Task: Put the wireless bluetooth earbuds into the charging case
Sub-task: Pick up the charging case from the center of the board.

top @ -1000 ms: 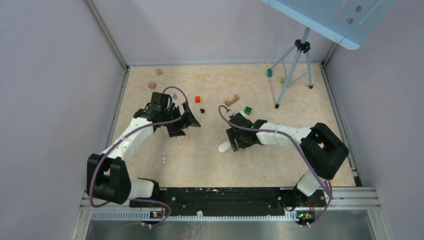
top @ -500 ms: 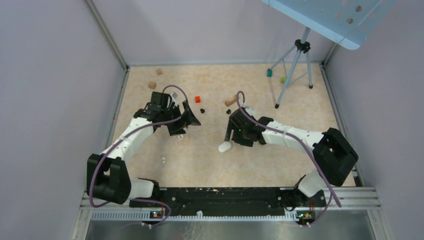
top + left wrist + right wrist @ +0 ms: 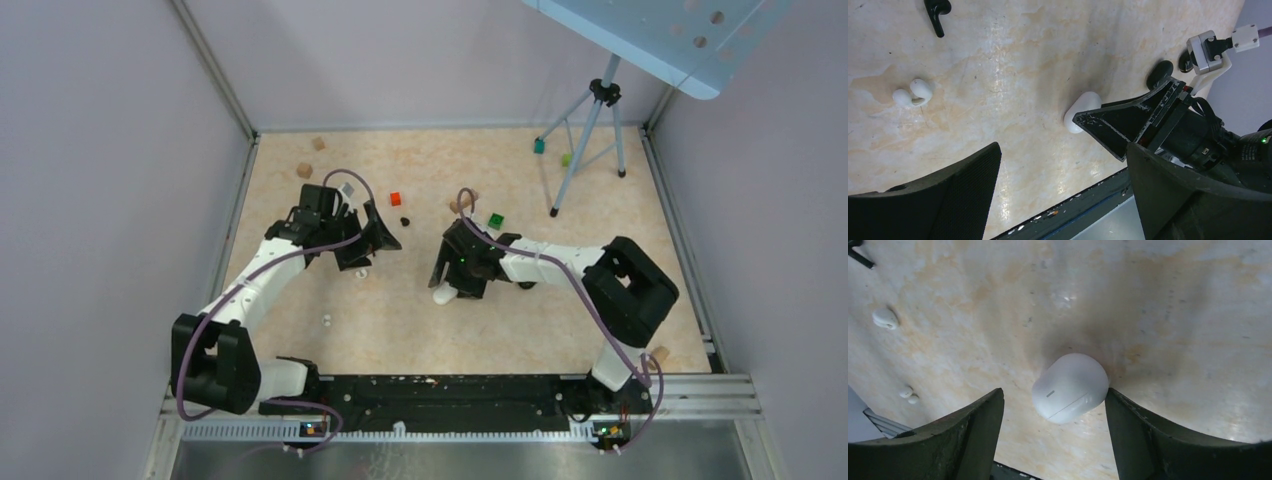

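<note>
The white charging case [image 3: 1070, 387] lies shut on the table, its lid seam showing. My right gripper [image 3: 1053, 391] is open around it, the right finger touching its side and the left finger apart from it. From above the case [image 3: 443, 296] peeks out under the right gripper [image 3: 455, 272]. One white earbud [image 3: 361, 271] lies just near of my left gripper [image 3: 368, 240], which hangs open and empty. A second small white earbud [image 3: 326, 320] rests closer to the rail. In the left wrist view I see a white earbud [image 3: 913, 92] and the case [image 3: 1082, 111].
A black earbud [image 3: 405, 221] lies between the arms, also the black earbud [image 3: 937, 10] in the left wrist view. Red block [image 3: 395, 198], green block [image 3: 496, 220] and wooden blocks [image 3: 304, 170] sit farther back. A tripod [image 3: 590, 130] stands at the back right. Walls close both sides.
My right gripper has swung left over the charging case, now straddling it. The left arm has hardly moved.
</note>
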You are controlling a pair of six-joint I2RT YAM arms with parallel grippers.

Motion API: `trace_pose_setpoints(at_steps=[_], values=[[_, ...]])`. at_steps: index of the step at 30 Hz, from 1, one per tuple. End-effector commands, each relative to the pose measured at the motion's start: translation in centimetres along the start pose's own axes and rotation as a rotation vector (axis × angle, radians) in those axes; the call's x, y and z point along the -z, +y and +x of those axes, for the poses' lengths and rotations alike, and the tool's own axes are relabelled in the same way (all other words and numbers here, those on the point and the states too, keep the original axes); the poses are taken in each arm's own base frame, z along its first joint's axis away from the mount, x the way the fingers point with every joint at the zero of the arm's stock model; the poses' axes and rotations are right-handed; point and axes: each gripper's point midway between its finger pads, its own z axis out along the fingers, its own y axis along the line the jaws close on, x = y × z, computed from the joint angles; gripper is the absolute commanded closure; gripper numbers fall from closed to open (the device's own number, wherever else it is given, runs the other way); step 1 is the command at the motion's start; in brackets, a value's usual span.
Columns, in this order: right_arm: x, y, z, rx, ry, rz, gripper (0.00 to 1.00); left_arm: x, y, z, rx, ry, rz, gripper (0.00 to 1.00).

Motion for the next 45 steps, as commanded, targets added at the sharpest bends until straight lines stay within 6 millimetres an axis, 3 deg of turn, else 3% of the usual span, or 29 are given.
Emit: trace_pose_setpoints(at_steps=[1,6,13,16,21,31,45], values=[[-0.4,2.6,-0.3,0.063,-0.001,-0.034,0.3,0.4,-0.3,-0.6,-0.019,-0.04,0.018,0.01],[-1.3,1.8,-0.1,0.156,-0.022,0.061,0.33,0.2,-0.3,-0.7,-0.008,-0.041,0.021,0.01],[-0.9,0.9,-0.1,0.371,-0.097,0.268,0.33,-0.1,0.0,-0.7,0.0,-0.038,0.014,0.01],[-1.1,-0.1,0.6,0.359,-0.071,0.3,0.38,-0.3,0.0,-0.6,0.01,-0.031,0.014,0.01],[-0.3,-1.9,0.9,0.323,-0.085,0.379,0.39,-0.4,-0.1,-0.6,0.02,-0.03,0.023,0.01],[-0.4,-0.5,0.8,0.392,-0.117,0.237,0.4,-0.8,0.1,0.0,0.036,-0.007,0.033,0.01],[-0.9,-1.5,0.3,0.669,-0.104,0.209,0.47,-1.4,0.2,1.2,0.046,0.054,0.061,0.01]])
